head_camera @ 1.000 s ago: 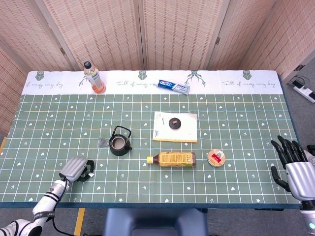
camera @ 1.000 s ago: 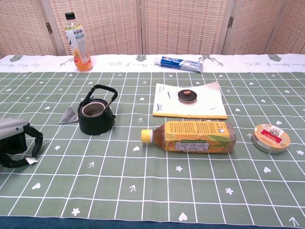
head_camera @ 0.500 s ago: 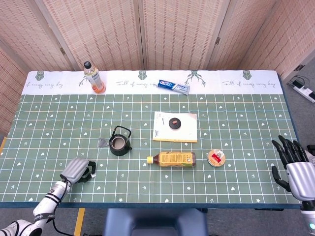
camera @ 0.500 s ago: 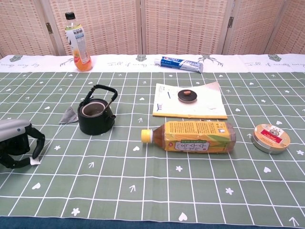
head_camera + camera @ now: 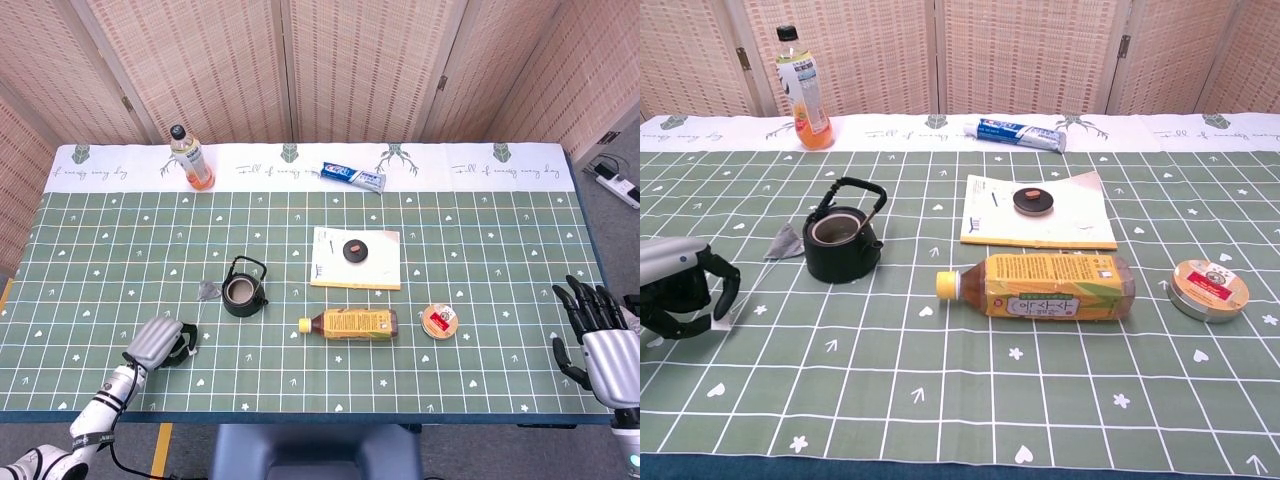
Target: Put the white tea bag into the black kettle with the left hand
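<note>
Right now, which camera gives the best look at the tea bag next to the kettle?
The chest view: the tea bag shows larger, lying on the cloth just left of the black kettle. The head view shows it only as a small grey scrap.

The worktop [image 5: 940,400] wears a matt green cloth printed with a white grid. The black kettle [image 5: 842,243] looks like dull, rough cast metal. The tea bottle [image 5: 1045,286] lying on its side has a glossy plastic label, and the left hand [image 5: 675,288] shows smooth silver casing over black fingers. The booklet [image 5: 1040,225] is plain matt paper.
</note>
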`<act>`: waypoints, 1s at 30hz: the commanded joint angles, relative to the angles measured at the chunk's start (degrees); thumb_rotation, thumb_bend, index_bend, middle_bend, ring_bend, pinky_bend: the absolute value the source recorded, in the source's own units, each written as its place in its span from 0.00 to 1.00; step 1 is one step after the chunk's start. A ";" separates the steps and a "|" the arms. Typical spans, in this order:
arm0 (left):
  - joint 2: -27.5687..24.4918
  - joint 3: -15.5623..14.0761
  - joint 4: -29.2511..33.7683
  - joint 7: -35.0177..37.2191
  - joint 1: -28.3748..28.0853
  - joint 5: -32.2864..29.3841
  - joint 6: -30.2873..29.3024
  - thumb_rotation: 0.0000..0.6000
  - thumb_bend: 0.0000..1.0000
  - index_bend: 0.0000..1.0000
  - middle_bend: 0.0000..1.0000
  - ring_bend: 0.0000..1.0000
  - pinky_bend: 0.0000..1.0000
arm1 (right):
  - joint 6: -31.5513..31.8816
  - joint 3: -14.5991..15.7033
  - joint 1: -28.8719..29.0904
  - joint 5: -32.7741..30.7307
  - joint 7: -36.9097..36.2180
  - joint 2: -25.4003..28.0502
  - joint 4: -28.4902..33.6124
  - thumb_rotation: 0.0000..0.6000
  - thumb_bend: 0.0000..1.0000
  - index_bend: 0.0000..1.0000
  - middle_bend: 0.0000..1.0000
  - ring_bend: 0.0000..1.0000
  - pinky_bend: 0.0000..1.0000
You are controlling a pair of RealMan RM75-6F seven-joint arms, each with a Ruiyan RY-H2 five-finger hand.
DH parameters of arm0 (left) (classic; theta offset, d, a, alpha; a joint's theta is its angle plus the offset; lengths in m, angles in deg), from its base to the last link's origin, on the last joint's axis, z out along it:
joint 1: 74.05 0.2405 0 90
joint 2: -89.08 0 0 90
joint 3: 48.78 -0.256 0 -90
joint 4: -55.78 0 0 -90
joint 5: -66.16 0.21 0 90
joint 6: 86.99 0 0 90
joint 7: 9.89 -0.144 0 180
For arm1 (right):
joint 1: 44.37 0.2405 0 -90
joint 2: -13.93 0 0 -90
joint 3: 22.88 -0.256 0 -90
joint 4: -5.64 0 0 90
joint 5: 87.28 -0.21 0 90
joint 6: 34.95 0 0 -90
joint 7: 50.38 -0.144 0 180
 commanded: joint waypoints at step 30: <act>-4.16 14.69 12.73 -25.00 -10.93 -6.61 -1.86 1.00 0.43 0.63 1.00 1.00 1.00 | 0.49 -0.88 -0.18 -1.41 -8.19 2.65 -1.06 1.00 0.54 0.00 0.00 0.00 0.00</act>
